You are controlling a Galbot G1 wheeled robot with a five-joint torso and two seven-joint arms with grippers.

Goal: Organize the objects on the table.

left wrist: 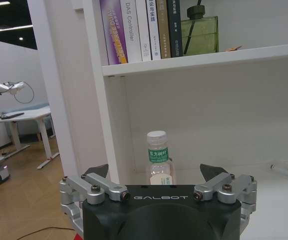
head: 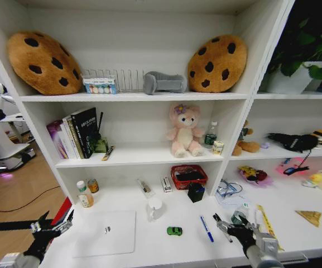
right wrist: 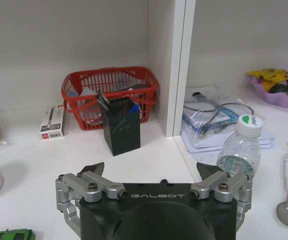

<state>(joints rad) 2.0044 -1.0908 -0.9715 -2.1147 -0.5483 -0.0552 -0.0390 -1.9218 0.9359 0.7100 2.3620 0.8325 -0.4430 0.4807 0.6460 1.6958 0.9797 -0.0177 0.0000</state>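
Note:
On the white table [head: 166, 245] lie a silver laptop [head: 106, 231], a tiny green toy car [head: 174, 230], a blue pen [head: 206, 228] and a black pen [head: 222, 228]. A white mug [head: 154, 208] stands to the right of the laptop. My left gripper [head: 56, 222] hovers open off the table's left end, facing a white-capped, green-labelled bottle [left wrist: 158, 159]. My right gripper [head: 233, 226] is open above the front right. A clear white-capped bottle [right wrist: 239, 152] lies just ahead of one of its fingers [right wrist: 211, 172]. The car's roof [right wrist: 6, 234] shows beside that gripper [right wrist: 149, 170].
A black pen holder [right wrist: 121, 125] and a red basket [right wrist: 111, 95] stand at the shelf's base, with a small box [right wrist: 52, 121] beside them. Bagged cables [right wrist: 213, 112] and a purple bowl [right wrist: 278, 87] lie to the right. Books [left wrist: 144, 30] stand at the left end of the shelf above.

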